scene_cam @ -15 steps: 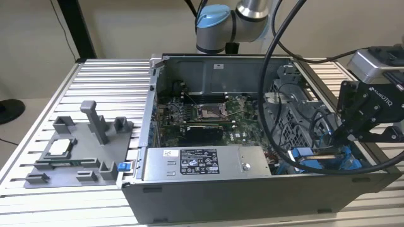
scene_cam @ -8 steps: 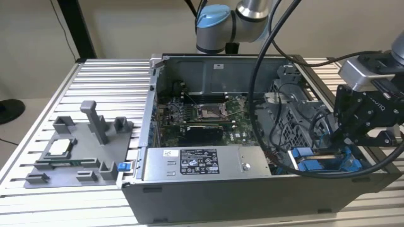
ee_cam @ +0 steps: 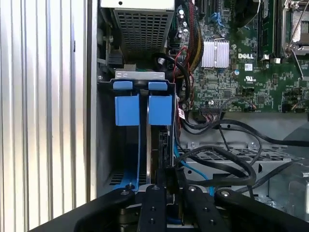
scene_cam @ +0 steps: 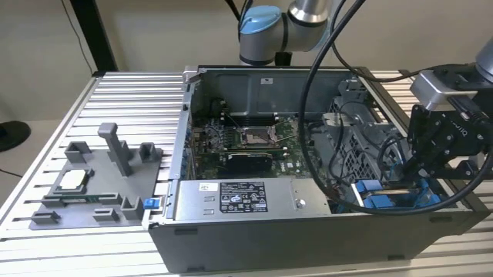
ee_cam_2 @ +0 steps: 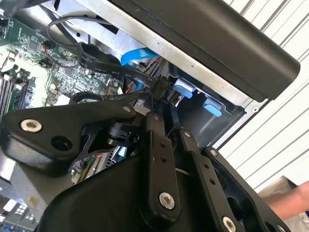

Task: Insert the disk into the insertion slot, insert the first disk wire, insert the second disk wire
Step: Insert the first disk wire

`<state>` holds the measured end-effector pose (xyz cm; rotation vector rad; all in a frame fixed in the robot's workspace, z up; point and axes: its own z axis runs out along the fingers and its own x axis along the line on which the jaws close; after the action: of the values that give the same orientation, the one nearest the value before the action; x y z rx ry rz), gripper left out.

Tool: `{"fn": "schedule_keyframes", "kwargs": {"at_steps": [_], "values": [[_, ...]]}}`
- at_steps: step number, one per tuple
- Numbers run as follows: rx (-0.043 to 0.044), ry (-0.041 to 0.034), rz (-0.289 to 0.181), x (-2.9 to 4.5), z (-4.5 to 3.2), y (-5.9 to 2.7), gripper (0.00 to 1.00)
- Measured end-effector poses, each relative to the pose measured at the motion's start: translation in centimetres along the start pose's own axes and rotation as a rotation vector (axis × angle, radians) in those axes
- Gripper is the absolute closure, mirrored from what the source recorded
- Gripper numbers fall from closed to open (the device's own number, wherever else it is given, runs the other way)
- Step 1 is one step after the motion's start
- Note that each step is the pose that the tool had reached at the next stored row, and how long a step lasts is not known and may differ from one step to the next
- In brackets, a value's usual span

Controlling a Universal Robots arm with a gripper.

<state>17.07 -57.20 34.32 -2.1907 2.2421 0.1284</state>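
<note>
The claw (ee_cam: 167,176), pinched narrow on a black wire plug (ee_cam_2: 161,88), blocks part of the insertion slot (ee_cam: 159,108).

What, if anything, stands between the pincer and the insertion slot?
Nothing visible does. In the first wrist view the pincer sits right at the insertion slot; loose black cables lie beside it, toward the motherboard, not across it.

Sits on a table (scene_cam: 131,98) of ribbed silver metal slats, evenly lit, with only soft shadows. Backs onto a plain beige wall (scene_cam: 154,29), with a black upright post (scene_cam: 96,34) at the table's far corner toward the exterior view's left. Shows pale floor (scene_cam: 19,161) beyond that edge, with a dark round base (scene_cam: 9,135) resting on it.
</note>
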Motion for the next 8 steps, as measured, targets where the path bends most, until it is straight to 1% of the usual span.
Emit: {"fn": "schedule_keyframes", "kwargs": {"at_steps": [8], "values": [[0.0005, -0.0004, 0.008, 0.09, 0.1, -0.01, 1.0]]}}
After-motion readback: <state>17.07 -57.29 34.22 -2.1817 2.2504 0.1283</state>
